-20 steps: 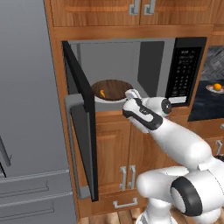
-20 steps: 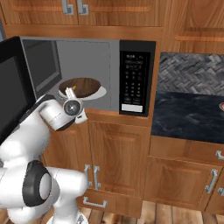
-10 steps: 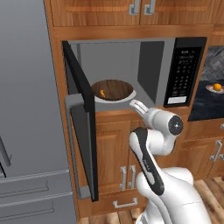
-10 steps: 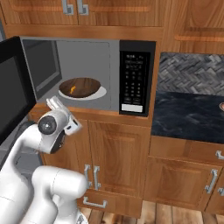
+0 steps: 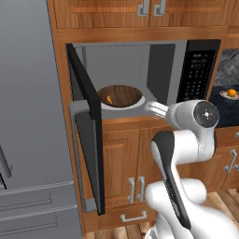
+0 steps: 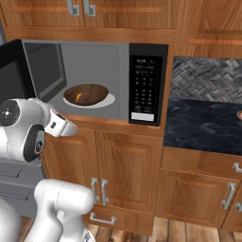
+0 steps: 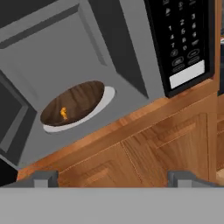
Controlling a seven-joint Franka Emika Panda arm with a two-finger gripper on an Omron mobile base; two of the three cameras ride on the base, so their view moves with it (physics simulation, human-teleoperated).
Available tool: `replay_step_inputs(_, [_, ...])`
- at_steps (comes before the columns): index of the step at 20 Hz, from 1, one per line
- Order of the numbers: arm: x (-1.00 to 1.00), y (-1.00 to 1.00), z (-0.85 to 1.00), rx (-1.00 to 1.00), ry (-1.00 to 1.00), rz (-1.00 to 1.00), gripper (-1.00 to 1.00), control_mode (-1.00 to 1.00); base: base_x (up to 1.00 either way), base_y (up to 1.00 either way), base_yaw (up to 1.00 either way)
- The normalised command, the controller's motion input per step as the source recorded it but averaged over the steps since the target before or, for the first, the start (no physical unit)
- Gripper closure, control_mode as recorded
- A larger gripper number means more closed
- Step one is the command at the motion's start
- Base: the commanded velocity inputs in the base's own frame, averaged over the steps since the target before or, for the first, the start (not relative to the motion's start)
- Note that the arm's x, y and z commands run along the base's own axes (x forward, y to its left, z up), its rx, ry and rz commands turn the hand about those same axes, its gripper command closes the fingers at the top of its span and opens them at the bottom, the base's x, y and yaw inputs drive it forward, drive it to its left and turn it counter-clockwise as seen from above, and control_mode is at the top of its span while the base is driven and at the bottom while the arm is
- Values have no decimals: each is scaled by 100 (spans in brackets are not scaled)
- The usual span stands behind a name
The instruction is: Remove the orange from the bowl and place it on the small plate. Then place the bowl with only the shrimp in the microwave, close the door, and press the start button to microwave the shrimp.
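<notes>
Sitting on the turntable inside the microwave point(image 5: 186, 60), the bowl point(image 5: 119, 95) holds only the shrimp point(image 5: 109, 99). Fingers point(image 7: 43, 178) are wide apart, empty. The door point(image 5: 86, 126), probably stiff and heavy, is best pushed at its handle point(image 5: 74, 154).

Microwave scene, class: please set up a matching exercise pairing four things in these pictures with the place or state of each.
Things:
1. bowl
2. shrimp
3. door
4. orange

Places or states:
A. swung open to the left
B. on the dark counter, right of the microwave
C. on the white turntable
D. lying inside the bowl

Pairs: 1-C, 2-D, 3-A, 4-B
</notes>
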Motion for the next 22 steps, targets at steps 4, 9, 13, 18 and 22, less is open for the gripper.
replay_step_inputs(4, [-100,17,-54,-33,-15,2,-100,-100,0,0,0])
replay_step_inputs(9, [-100,20,-57,-34,-10,7,-100,-100,0,0,0])
replay_step_inputs(13, [-100,4,-40,-30,-3,12,-100,-100,0,0,0])
replay_step_inputs(18, [-99,21,-34,-33,0,20,-100,-100,0,0,0])
replay_step_inputs(22, [-72,40,-37,-35,0,21,-100,-100,0,0,0])
